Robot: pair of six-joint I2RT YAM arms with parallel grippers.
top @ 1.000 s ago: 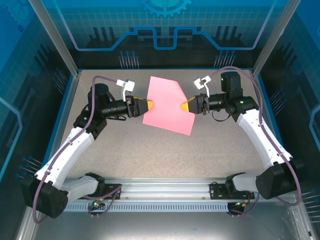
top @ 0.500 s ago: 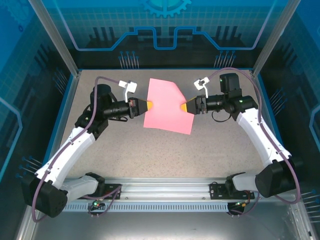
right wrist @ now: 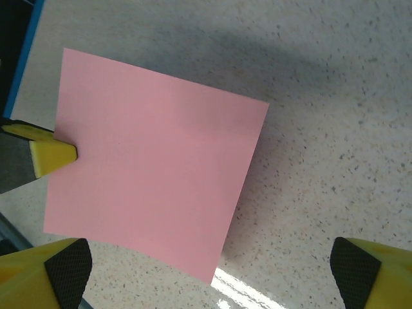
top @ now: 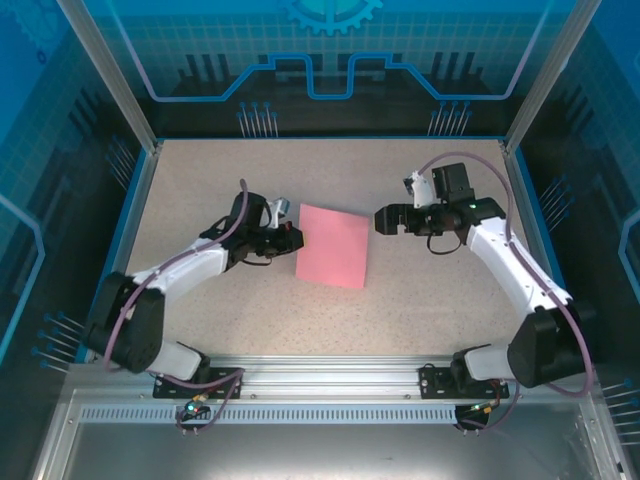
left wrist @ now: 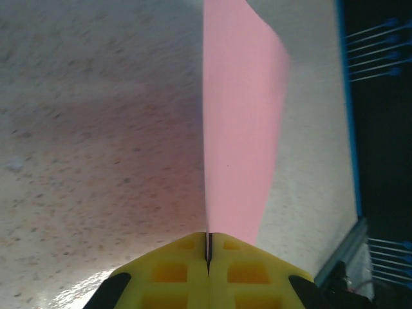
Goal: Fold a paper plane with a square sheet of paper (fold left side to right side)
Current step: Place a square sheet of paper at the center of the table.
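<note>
Speckled beige bench [top: 300, 320] lies bare between the arm bases and the paper, leaving open room on the near side. Past that strip, the square sheet of paper [top: 333, 246] is held in the air above mid-bench, turned a little so its edges run askew to the bench sides. Its near and right edges are free, with bare surface beside them.

The left pincer [top: 296, 238] is pressed together on the sheet's left edge. In the left wrist view the yellow pads meet with the thin pink edge caught between them. From there the paper is seen almost edge-on.

The right pincer [top: 380, 220] stands just beside the sheet's far right corner, apart from it, its fingers spread wide with nothing between them. Their tips are cut off at the lower corners of the right wrist view.

Beyond the sheet, more bare bench reaches the blue rim [top: 330, 140].
</note>
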